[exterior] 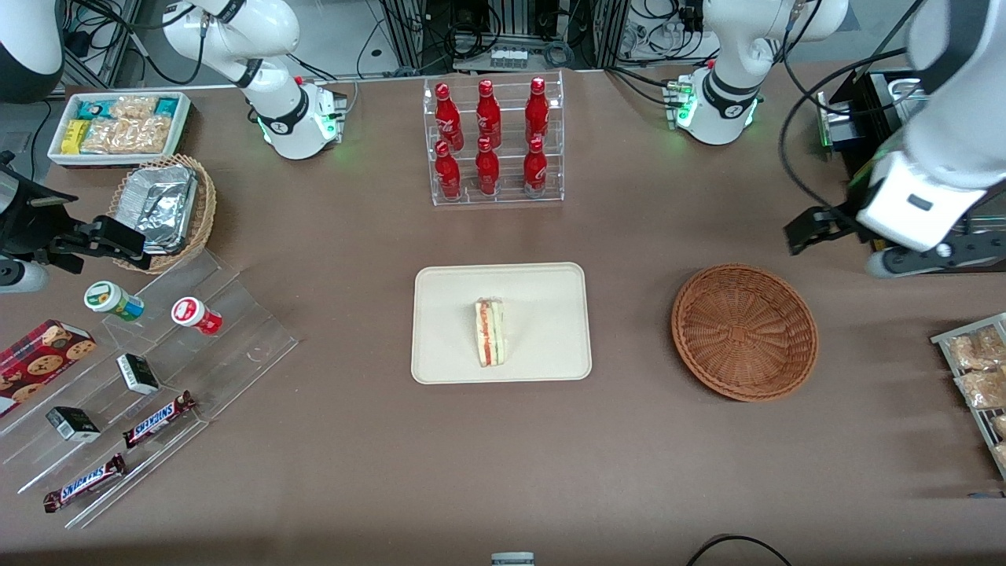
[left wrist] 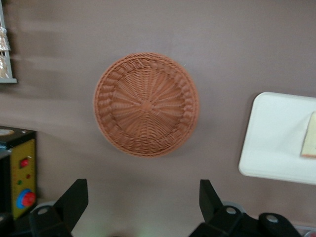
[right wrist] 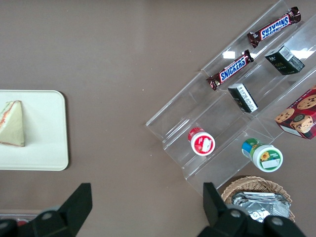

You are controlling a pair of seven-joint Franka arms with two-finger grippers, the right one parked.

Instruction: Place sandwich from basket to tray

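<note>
Brown cloth covers the long table [exterior: 629, 440], and many goods stand on it. At the middle lies the cream tray [exterior: 542, 299], and the sandwich [exterior: 490, 331] rests on it, lying on its side near the tray's centre, with the red and green filling edge visible. The round reddish-brown basket [exterior: 743, 331] sits beside the tray, toward the working arm's end of the table, apart from it, and nothing is inside it.

The left gripper [left wrist: 143, 202] hangs in the air above the table, high over the basket and a little farther from the front camera than the basket. Its two black fingers [left wrist: 74, 200] are spread wide and grasp nothing; in the wrist view the basket shows between them, with the edge of the tray and a corner of the sandwich beside it.

Farther from the front camera than the tray stands a clear rack with six red bottles [exterior: 488, 141]. Toward the parked arm's end are a tan basket with foil containers [exterior: 161, 206], a white tub of snacks [exterior: 118, 126] and a clear stepped stand with chocolate bars [exterior: 157, 420].
</note>
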